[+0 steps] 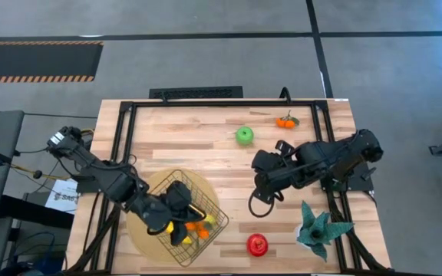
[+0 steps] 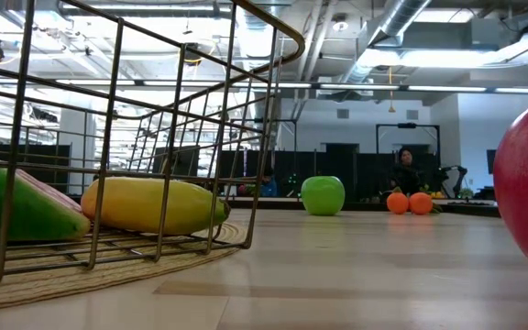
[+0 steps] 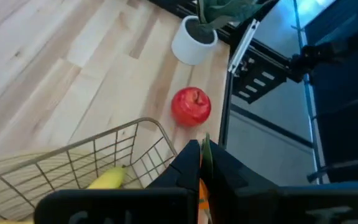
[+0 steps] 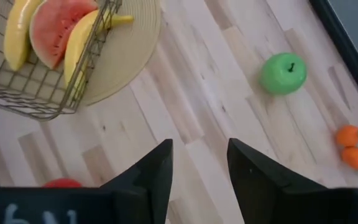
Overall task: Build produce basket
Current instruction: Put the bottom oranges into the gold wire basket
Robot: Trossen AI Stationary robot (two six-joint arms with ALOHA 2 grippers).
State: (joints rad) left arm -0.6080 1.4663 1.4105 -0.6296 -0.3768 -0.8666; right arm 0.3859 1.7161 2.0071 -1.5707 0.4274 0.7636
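The dark wire basket (image 1: 206,201) stands on a round tan disc (image 1: 146,234) at the near left. Two yellow bananas (image 4: 76,46) and a red-orange wedge slice (image 4: 55,25) lie in it. My left gripper (image 1: 184,230) hangs over the basket's near right side, shut on a pair of small leafy oranges (image 1: 198,228). My right gripper (image 4: 199,155) is open above bare table, right of the basket and nearer than the green apple (image 1: 244,136). Another pair of leafy oranges (image 1: 286,121) lies at the far edge. The shiny red fruit (image 1: 257,244) sits near the front edge. My left gripper has the leafy oranges pinched between its two shut fingers. A green leaf tip (image 3: 207,148) sticks out past the fingertips, and orange (image 3: 202,193) shows in the slit between the fingers. The fingers slant down from the table's left. The fruit is over the basket, clear of the table.
A teal spiky plant in a white pot (image 1: 317,226) stands at the near right, beside the red fruit. A black frame (image 1: 121,138) runs along the table's left, far and right edges. Bare wood lies open in the middle of the table.
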